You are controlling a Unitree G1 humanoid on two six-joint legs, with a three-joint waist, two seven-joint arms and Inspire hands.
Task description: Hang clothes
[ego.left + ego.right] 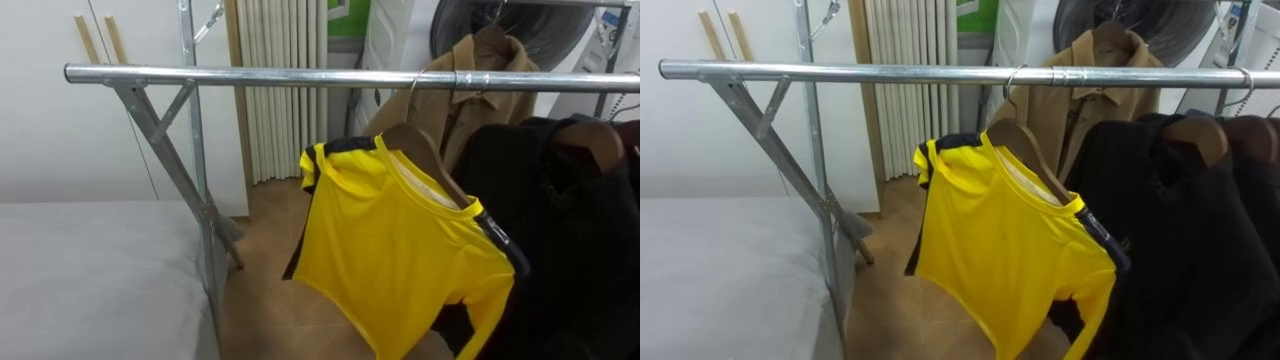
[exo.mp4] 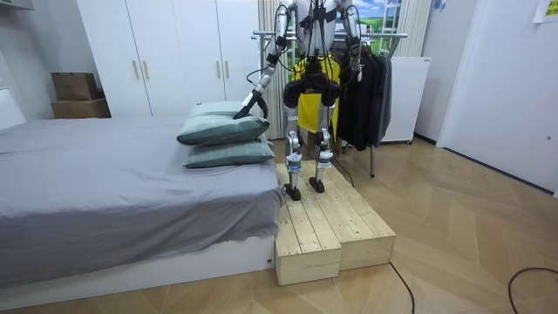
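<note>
A yellow shirt (image 1: 400,250) with black trim hangs on a wooden hanger (image 1: 428,152), tilted so the shoulder on the right points toward me. The hanger's hook sits over the metal rail (image 1: 250,75) of the clothes rack. In the room view the yellow shirt (image 2: 312,100) hangs in front of me as I stand on a wooden platform (image 2: 327,231) facing the rack. My left hand (image 2: 248,106) hangs low out to my left, just above the pillows (image 2: 222,131) on the bed.
A black garment (image 1: 570,230) hangs right of the shirt and touches it. A tan coat (image 1: 490,90) hangs behind. The rack's slanted leg (image 1: 170,150) stands at the left beside the grey bed (image 1: 80,270). The rail's left half is bare.
</note>
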